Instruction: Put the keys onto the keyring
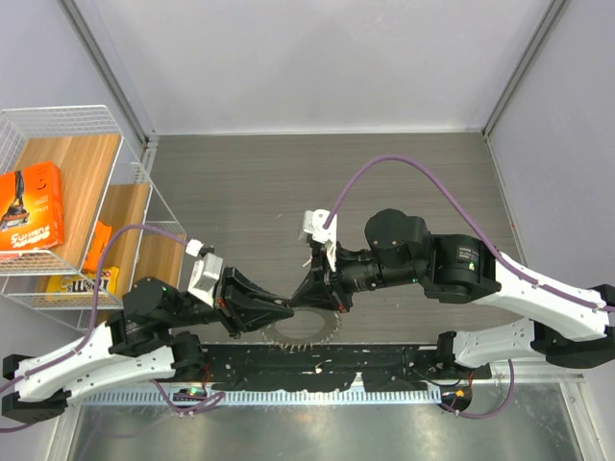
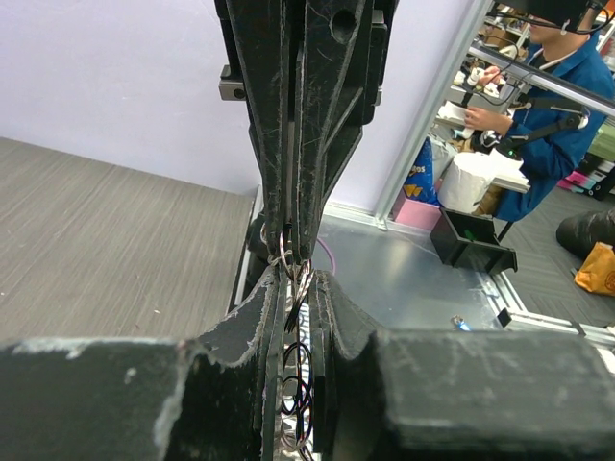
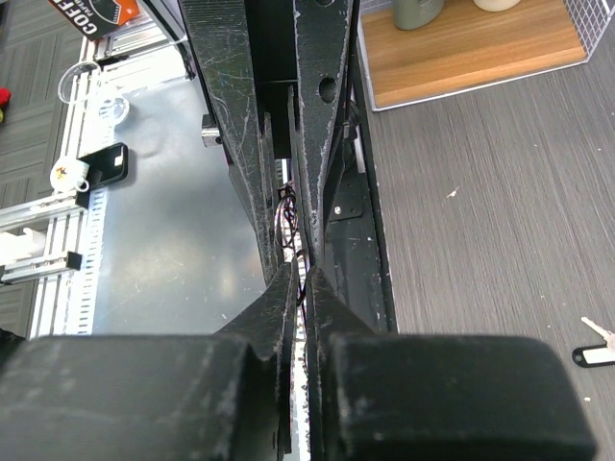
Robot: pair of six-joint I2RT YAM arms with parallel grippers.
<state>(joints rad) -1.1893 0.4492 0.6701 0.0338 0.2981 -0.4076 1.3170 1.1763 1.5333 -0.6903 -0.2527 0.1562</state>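
Observation:
The keyring (image 1: 306, 333) with its keys fanned like a spiky silvery disc hangs at the table's near edge, between the two arms. My left gripper (image 1: 286, 309) and right gripper (image 1: 307, 300) meet tip to tip just above it. In the left wrist view my left gripper (image 2: 298, 286) is shut on thin silvery wire loops of the keyring (image 2: 300, 274), with the right fingers (image 2: 322, 144) coming in from above. In the right wrist view my right gripper (image 3: 300, 277) is shut on the same loops (image 3: 288, 206). One small key with a dark head (image 3: 596, 351) lies loose on the table.
A white wire basket (image 1: 125, 154) stands at the far left on a wooden shelf, with an orange box (image 1: 31, 206) in it. A black rail (image 1: 317, 367) runs along the near edge, with a metal sheet (image 1: 317, 432) below it. Grey walls enclose the table.

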